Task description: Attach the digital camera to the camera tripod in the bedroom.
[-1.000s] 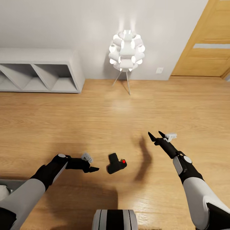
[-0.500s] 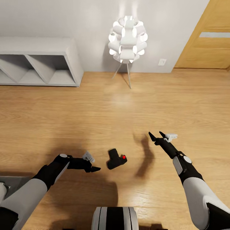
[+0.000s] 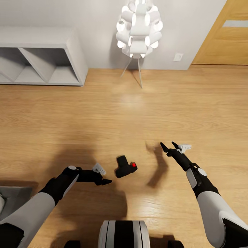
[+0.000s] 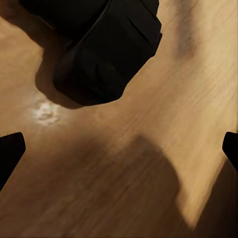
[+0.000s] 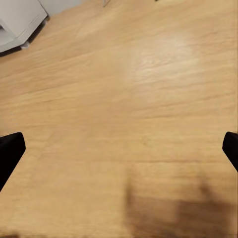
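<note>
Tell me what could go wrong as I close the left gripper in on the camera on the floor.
1. The small black camera with the red button lies loose on the light wood floor; the open left gripper sits beside it, so a push may slide it away.
2. In the left wrist view the camera lies ahead of the fingers, off centre; closing now would likely miss.

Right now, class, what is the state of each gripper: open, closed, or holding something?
Left gripper: open, empty, close beside the digital camera on the floor.
Right gripper: open, empty, above the floor.

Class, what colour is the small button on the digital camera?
Red, on the black digital camera; clearest in the head view.
</note>
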